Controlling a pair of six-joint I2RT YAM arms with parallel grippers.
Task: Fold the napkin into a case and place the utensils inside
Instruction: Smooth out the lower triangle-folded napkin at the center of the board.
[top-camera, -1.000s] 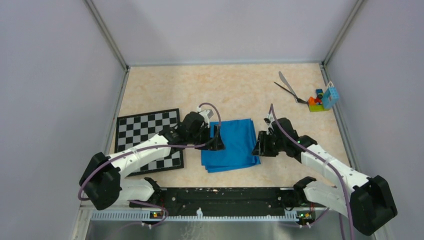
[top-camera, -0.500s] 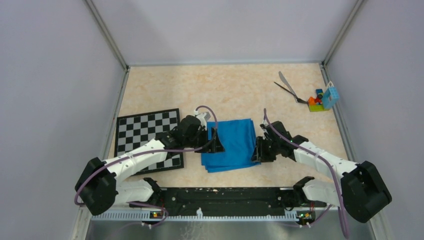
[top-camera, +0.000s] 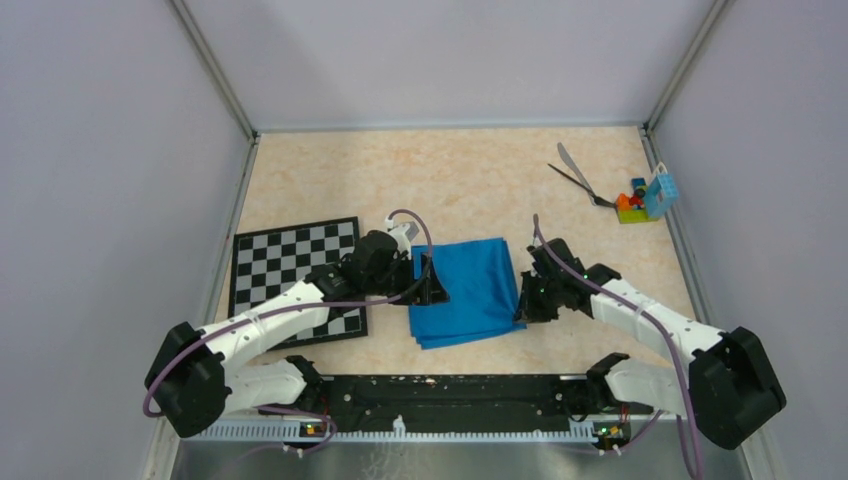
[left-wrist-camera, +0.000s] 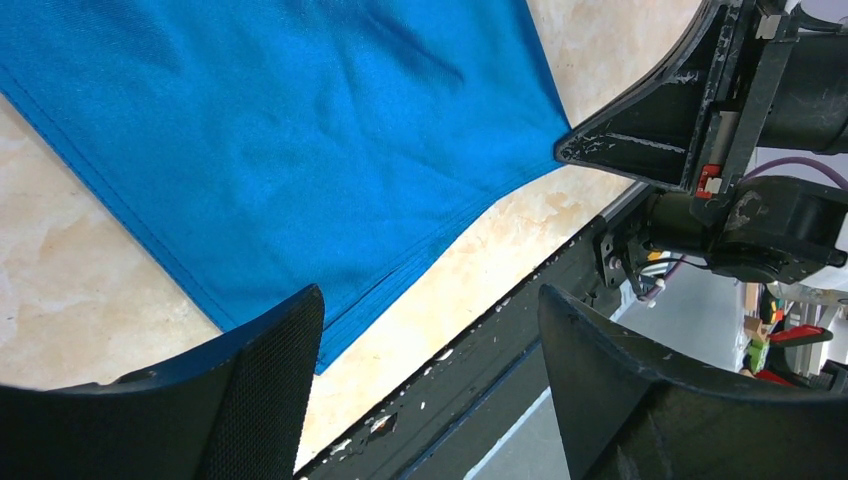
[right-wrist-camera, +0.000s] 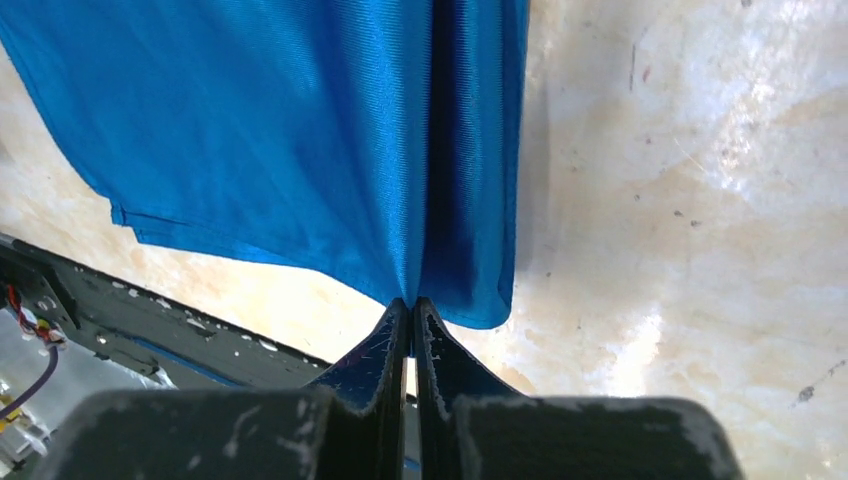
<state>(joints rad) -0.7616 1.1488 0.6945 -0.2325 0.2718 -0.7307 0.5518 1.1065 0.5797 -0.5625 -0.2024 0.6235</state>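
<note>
The right gripper (right-wrist-camera: 412, 305) is clenched on the right edge of the shiny bright-blue satin napkin (top-camera: 468, 290), probably to tug it outward and straighten it; the left gripper (left-wrist-camera: 430, 300) hangs spread wide at the left edge, holding nothing; the napkin lies near the black-and-white checkered board (top-camera: 280, 260), smooth, its layered edges nearest the arms.

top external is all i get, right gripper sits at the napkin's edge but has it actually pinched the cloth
observer: yes. In the right wrist view the right gripper is shut on a raised ridge of the napkin.
operator: is the left one gripping too
observer: no. The left wrist view shows the left gripper wide open around the napkin's near corner, gripping nothing.
operator: is the cloth already folded
observer: yes. The right wrist view shows stacked edges at the near corner, but I cannot count the layers.
</note>
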